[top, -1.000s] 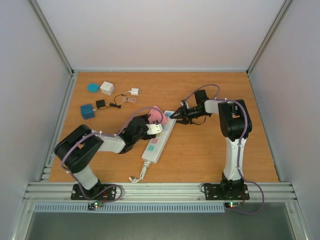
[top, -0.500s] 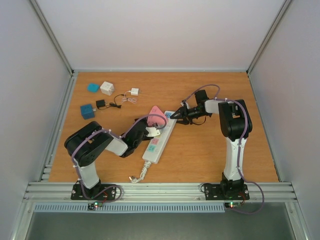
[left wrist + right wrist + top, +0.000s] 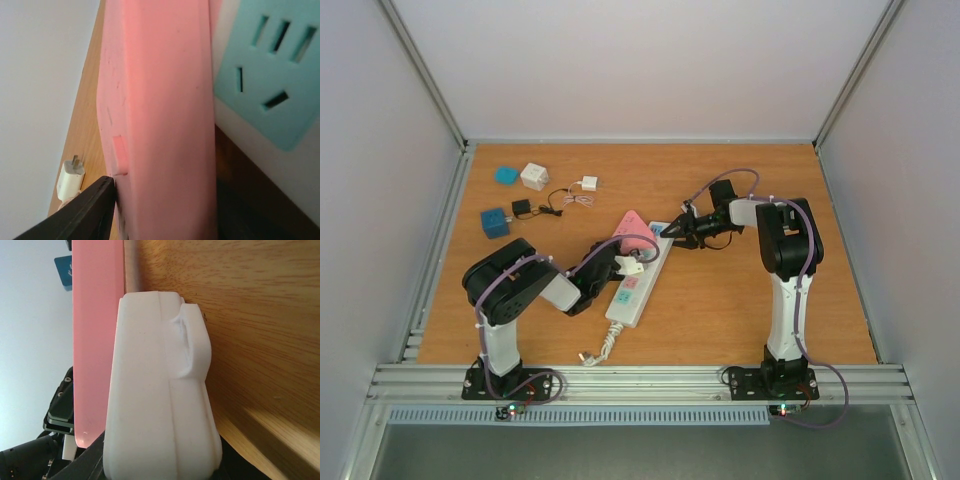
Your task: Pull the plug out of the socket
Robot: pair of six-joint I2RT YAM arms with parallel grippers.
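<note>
**Plug extraction: pink plug from power strip**

Located mid-tabletop [image 3: 740,320]: power strip [image 3: 632,290] lying diagonally, pink plug [image 3: 632,226] at its far end beside a blue outlet face; prongs hidden, seating impossible to confirm; left tool [image 3: 623,260] pinching the plug's sides, one black finger [image 3: 90,212] against it; right tool [image 3: 672,232] clamped on the strip's far end as anchor. Recommended: pull straight off the outlet face, no twisting; pin the strip down to prevent lifting.

Overhead camera looks down from above the near edge of the table [image 3: 740,310] onto the whole socket [image 3: 638,285]; both wrist cameras press close at its far end, sharing the plug [image 3: 160,125].
</note>
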